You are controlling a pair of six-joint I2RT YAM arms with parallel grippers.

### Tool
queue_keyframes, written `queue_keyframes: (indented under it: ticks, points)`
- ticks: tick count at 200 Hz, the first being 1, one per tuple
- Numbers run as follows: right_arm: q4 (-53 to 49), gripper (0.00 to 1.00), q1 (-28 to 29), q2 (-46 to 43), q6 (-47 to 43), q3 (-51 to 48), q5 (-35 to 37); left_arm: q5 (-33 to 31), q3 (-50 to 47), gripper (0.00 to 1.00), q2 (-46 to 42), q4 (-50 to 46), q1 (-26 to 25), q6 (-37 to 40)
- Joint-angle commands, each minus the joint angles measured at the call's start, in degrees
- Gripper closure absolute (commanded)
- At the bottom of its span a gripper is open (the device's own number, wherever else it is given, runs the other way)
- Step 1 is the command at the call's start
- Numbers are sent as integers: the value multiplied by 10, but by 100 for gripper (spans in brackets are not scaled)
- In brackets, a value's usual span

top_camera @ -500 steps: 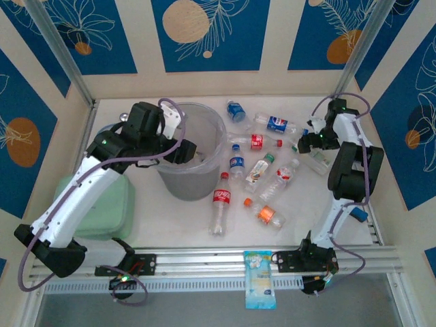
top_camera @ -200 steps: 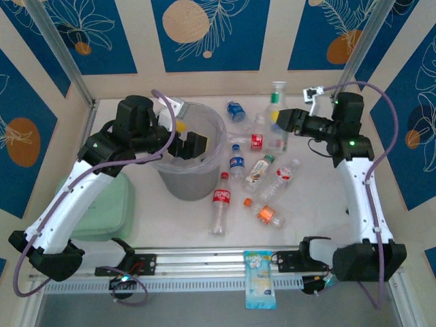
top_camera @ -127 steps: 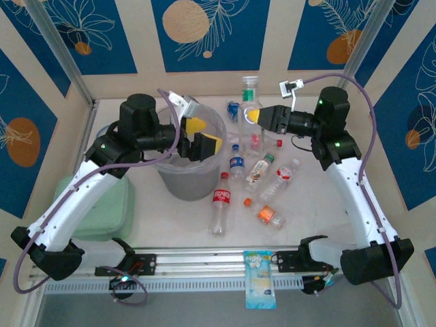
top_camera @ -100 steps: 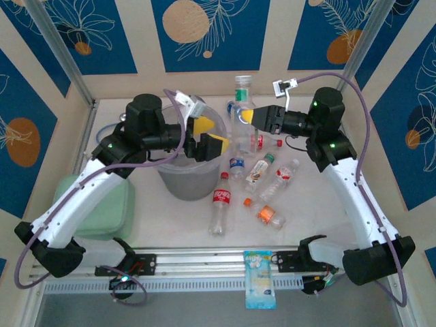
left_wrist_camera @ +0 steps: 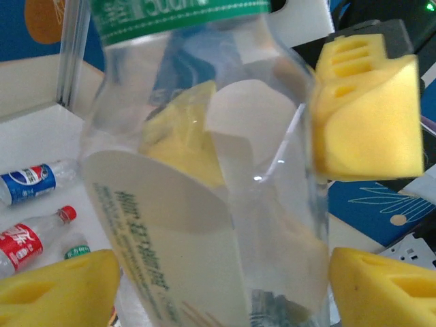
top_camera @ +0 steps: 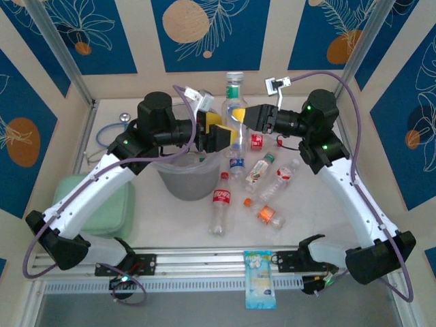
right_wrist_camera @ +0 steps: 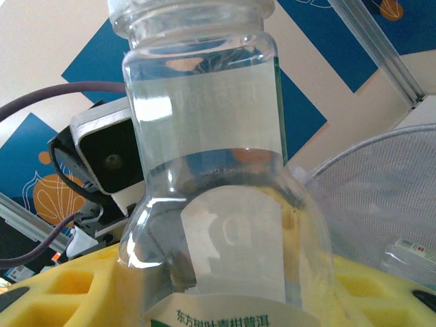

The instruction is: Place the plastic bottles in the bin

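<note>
A clear bottle with a green label (top_camera: 234,95) stands upright in the air just right of the bin's rim. My right gripper (top_camera: 240,117) is shut on its upper body, yellow pads (right_wrist_camera: 65,293) pressing both sides. My left gripper (top_camera: 219,133) is open, its yellow fingers (left_wrist_camera: 58,289) flanking the same bottle (left_wrist_camera: 204,204) from the other side. The translucent grey bin (top_camera: 174,182) stands below and to the left; its rim (right_wrist_camera: 381,191) also shows in the right wrist view. Several bottles lie on the table right of it: red cola (top_camera: 219,201), blue (top_camera: 236,163), orange (top_camera: 269,216).
A pale green pad (top_camera: 102,204) lies left of the bin under the left arm. A blue-and-white packet (top_camera: 259,289) hangs over the front rail (top_camera: 204,262). A blue cable loop (top_camera: 109,133) lies at the back left. Walls close in the back and sides.
My right arm picked the green-label bottle up at the far right and carried it left toward the bin. My left gripper rose from above the bin, stayed open and swung right around the bottle.
</note>
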Motion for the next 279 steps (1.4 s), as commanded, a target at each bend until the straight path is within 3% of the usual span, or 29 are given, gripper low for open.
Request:
queue_keyframes:
  ticks: [1,34,66,81,109,145,177,202,221,247,279]
  points:
    - [42,98,12,5,14,-11,6,-4,-8,29,-3,23,-3,-10]
    - [47,96,18,20,13,-10,16,-15,-4,44,-1,20,-3,-7]
    - [6,82,19,19,-20,-13,44,-32,4,54,8,6,-2,-2]
    - [-23,68,18,18,-41,-10,62,-42,10,54,12,-10,-2,0]
    - [-94,28,8,16,-89,13,93,-77,26,54,12,-48,2,19]
    - [-135,2,-5,-7,-113,24,118,-111,32,54,14,-75,13,25]
    - [-186,1,-14,-36,-137,32,169,-121,54,56,14,-93,29,28]
    - [-260,1,21,-57,-174,27,295,-159,102,61,16,-158,39,55]
    - [-247,1,46,-78,-157,-23,361,-188,131,65,18,-215,48,83]
    - [-228,0,48,-82,-107,-56,357,-235,193,69,26,-320,60,128]
    - [-251,16,61,-37,-87,-44,303,-317,236,74,45,-427,61,165]
